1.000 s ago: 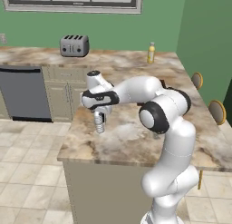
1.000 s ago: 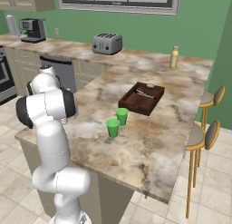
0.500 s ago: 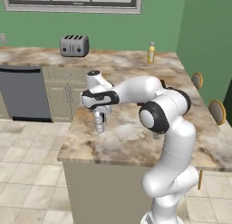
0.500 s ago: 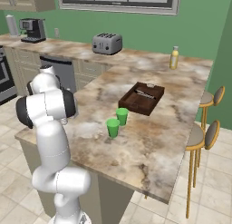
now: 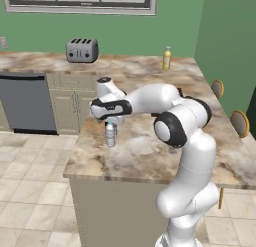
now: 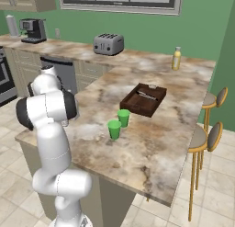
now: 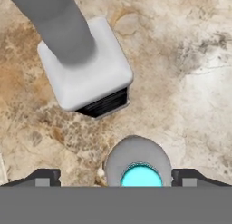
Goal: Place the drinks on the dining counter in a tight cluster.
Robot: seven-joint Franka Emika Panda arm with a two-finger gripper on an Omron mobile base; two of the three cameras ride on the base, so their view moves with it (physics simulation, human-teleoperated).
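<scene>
A small clear water bottle (image 5: 110, 135) stands upright on the marbled dining counter (image 5: 145, 151), near its left front corner. My gripper (image 5: 111, 123) hovers right above it, pointing down. In the hand view its cyan cap (image 7: 140, 176) sits between my wide-apart fingertips (image 7: 43, 177), so the gripper (image 7: 115, 178) is open and holds nothing. Close beside it stands a squat square bottle (image 7: 88, 73), white on top and dark below, with a grey neck. A taller yellow bottle (image 5: 166, 58) stands at the counter's far end (image 6: 176, 59).
A dark wooden tray (image 6: 143, 99) and two green cups (image 6: 123, 117) (image 6: 114, 129) sit mid-counter. A toaster (image 5: 82, 50) and a coffee machine (image 6: 32, 29) stand on the back counter. Bar stools (image 6: 204, 139) line the right edge.
The jaws have spread apart and let go of the water bottle, which stays where it stood. The arm has hardly moved.
</scene>
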